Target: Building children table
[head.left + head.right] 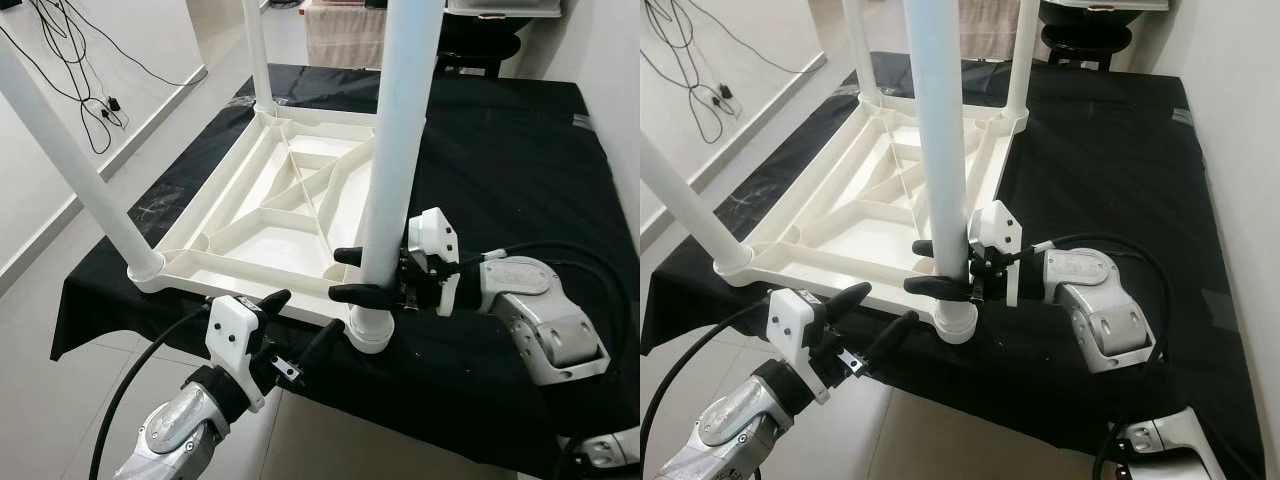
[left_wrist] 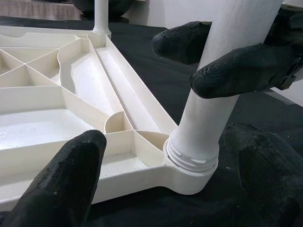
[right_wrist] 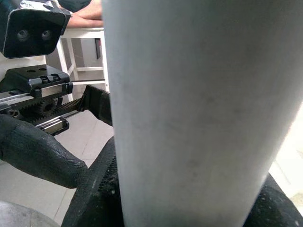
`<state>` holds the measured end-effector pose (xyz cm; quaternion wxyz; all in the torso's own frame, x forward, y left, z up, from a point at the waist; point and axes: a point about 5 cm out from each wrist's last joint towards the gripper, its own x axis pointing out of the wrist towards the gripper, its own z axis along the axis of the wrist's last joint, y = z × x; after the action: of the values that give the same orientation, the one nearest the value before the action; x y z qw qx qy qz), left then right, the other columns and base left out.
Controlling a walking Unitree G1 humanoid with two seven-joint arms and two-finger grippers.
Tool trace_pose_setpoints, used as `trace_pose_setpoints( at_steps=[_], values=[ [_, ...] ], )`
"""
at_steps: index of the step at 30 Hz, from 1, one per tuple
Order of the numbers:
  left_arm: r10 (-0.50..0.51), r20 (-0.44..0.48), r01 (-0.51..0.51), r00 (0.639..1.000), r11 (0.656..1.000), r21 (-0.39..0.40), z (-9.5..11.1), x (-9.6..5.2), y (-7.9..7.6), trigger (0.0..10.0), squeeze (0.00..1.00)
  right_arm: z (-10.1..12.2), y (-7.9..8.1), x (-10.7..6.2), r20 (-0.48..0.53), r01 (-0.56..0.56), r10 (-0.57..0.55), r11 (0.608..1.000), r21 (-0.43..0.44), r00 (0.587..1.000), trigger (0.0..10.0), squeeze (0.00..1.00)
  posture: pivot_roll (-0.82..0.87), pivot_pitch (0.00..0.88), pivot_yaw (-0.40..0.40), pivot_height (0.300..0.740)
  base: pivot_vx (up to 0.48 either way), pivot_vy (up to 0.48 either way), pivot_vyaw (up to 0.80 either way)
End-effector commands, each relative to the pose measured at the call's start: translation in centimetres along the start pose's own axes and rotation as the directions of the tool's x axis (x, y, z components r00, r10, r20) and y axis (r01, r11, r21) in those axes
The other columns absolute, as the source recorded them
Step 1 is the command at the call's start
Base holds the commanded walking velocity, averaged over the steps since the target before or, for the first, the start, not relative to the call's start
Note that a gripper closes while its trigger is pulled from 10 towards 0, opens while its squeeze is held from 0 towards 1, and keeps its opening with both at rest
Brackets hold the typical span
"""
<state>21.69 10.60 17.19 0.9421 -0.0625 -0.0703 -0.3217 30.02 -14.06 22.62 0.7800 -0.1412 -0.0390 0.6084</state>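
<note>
Centre frame, the right gripper [image 1: 362, 273] has its two black fingers clamped round the near white leg [image 1: 392, 160], just above the socket at the corner of the upturned tabletop [image 1: 262, 222], which lies on the black cloth [image 1: 500, 150]. Screw threads show at the leg's base [image 2: 191, 158], so it looks not fully seated. Lower left, the left gripper [image 1: 297, 325] hovers open by that corner, holding nothing. Best play: keep the leg upright, twist evenly, steady the frame.
</note>
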Motion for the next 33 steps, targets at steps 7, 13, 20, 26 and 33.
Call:
trace_pose_setpoints(
  at_steps=[7,13,20,26,33],
  values=[
    [0.002,0.011,-0.002,1.000,1.000,-0.004,0.2,-0.2,-0.1,10.0,0.00,-1.9,0.1,0.9,-0.029,0.212,-0.212,0.977,0.030,0.977,0.0,0.00,-0.03,0.185,0.016,0.740,0.000,0.000,0.00],
    [0.005,0.013,-0.005,1.000,1.000,-0.001,0.3,-0.2,0.0,10.0,0.00,-4.9,-1.1,-0.8,-0.201,0.759,-0.735,0.646,0.084,0.648,0.0,0.00,-0.04,0.199,0.010,0.740,0.000,0.000,0.00],
    [0.004,0.012,-0.004,1.000,1.000,0.000,0.3,-0.2,0.1,10.0,0.00,-6.0,-1.3,-3.8,-0.264,0.953,-0.921,0.303,-0.023,0.286,0.0,0.00,-0.06,0.196,0.018,0.740,0.000,0.000,0.00],
    [0.015,0.021,-0.015,1.000,1.000,0.003,0.3,-0.1,0.1,10.0,0.00,-5.6,-2.4,-4.8,-0.250,0.966,-0.943,0.245,-0.078,0.219,0.0,0.00,-0.05,0.195,0.003,0.740,0.000,0.000,0.00],
    [0.012,0.023,-0.012,1.000,1.000,0.000,0.4,0.0,0.0,10.0,0.00,-4.5,-2.4,-2.6,-0.173,0.924,-0.908,0.382,0.029,0.381,10.0,0.95,-0.06,0.193,0.006,0.740,0.000,0.000,0.00]
  ],
)
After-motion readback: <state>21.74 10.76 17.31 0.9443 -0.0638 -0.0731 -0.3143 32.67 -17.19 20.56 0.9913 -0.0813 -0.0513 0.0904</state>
